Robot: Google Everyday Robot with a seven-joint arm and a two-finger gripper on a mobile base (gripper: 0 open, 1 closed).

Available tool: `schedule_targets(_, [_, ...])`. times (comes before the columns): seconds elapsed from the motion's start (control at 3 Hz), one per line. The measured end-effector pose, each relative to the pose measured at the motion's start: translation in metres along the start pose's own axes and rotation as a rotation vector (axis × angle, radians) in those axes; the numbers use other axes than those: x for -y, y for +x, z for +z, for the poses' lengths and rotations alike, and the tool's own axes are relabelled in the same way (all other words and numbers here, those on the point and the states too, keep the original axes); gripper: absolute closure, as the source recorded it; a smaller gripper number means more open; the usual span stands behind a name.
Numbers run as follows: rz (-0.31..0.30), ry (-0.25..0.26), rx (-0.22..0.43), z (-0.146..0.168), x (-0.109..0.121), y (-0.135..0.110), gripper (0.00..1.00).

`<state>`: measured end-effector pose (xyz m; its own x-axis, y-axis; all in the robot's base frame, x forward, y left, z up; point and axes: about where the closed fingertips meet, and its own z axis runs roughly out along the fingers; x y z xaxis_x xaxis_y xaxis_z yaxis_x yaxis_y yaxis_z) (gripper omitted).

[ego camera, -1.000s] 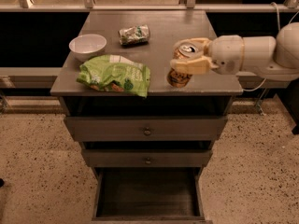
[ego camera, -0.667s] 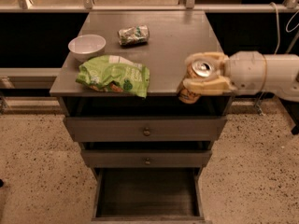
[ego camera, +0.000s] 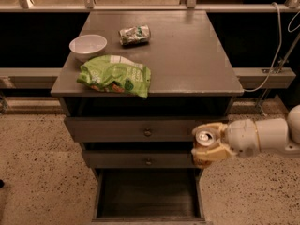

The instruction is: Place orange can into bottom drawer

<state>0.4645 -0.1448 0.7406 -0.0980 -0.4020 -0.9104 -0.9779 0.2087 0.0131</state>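
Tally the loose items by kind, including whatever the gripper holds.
Cans: 2, orange can in the gripper by the middle drawer's right end, crushed can on the cabinet top
Bowls: 1, white bowl
Bags: 1, green snack bag
Total: 4

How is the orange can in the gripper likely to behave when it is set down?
The orange can, held upright in the gripper at the middle drawer's right end, looks undented, so probably stiff. Its round body would likely roll if laid sideways in the bottom drawer. Smooth metal may slip in a loose grip.
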Motion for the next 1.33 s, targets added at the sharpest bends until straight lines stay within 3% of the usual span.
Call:
schedule_targets(0.33, [-0.004, -0.004, -0.016, 0.001, -0.004, 0.006, 1.0])
schedule_targets(0.67, [-0.046, 0.006, -0.017, 0.002, -0.007, -0.006, 1.0])
schedule_targets(1.0, [-0.083, 0.031, 0.069, 0.036, -0.006, 0.017, 1.0])
schedule_targets(1.33, [-0.119, 0.072, 0.136, 0.081, 0.01, 0.084, 1.0])
